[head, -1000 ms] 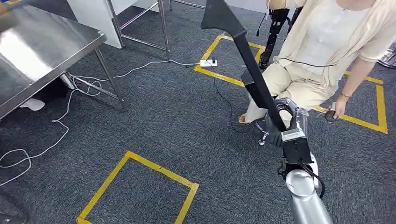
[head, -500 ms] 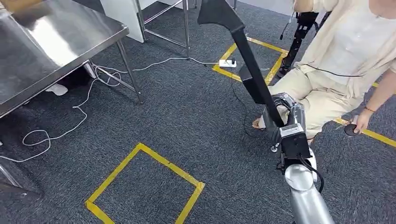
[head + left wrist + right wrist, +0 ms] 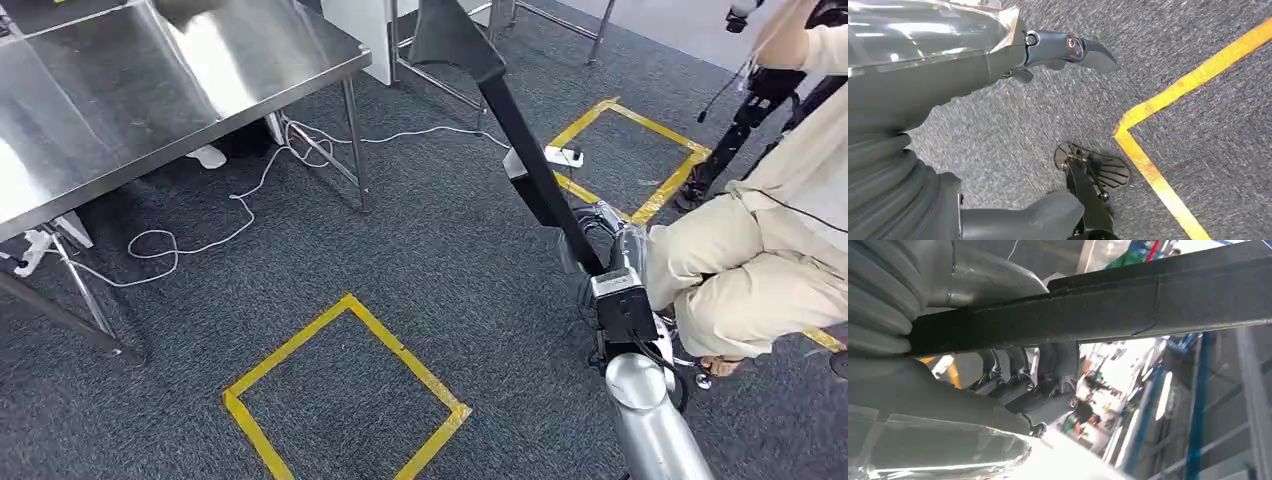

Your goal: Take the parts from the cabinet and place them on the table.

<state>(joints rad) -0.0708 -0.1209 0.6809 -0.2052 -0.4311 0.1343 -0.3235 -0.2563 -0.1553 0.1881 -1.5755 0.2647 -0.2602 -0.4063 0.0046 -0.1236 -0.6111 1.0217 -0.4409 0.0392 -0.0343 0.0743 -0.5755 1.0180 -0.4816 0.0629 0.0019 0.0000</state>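
My right hand (image 3: 600, 262) grips the long black part (image 3: 520, 140), well right of the desk (image 3: 150, 90); my left hand (image 3: 948, 75) hangs empty, fingers apart.

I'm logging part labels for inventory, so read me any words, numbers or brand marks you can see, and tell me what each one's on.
None can be read.
The long black part in the right hand: plain, no marking visible.
Steel table: bare metal, only glare.
Yellow floor tape: plain lines, no lettering.
White power strip: too small to tell.
Right wrist view's background: blurred.
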